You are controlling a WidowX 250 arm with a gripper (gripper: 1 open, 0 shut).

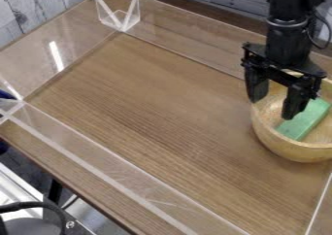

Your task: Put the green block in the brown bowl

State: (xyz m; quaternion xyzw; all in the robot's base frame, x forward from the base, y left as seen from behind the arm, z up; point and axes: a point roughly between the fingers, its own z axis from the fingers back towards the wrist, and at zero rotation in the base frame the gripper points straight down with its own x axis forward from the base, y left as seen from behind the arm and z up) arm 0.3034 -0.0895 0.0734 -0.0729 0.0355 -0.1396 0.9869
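green block inside brown bowl, open gripper above

Wood-grain table, clear acrylic walls, whitewashed plank backdrop

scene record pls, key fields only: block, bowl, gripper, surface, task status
green block: lying inside the bowl, tilted against its inner wall, not gripped
brown bowl: at the right edge of the table, partly cut off by the frame
gripper: open, pointing down over the bowl's left side, just left of the block
table: wood grain, clear low walls around it
task status: block is in the bowl, looks done
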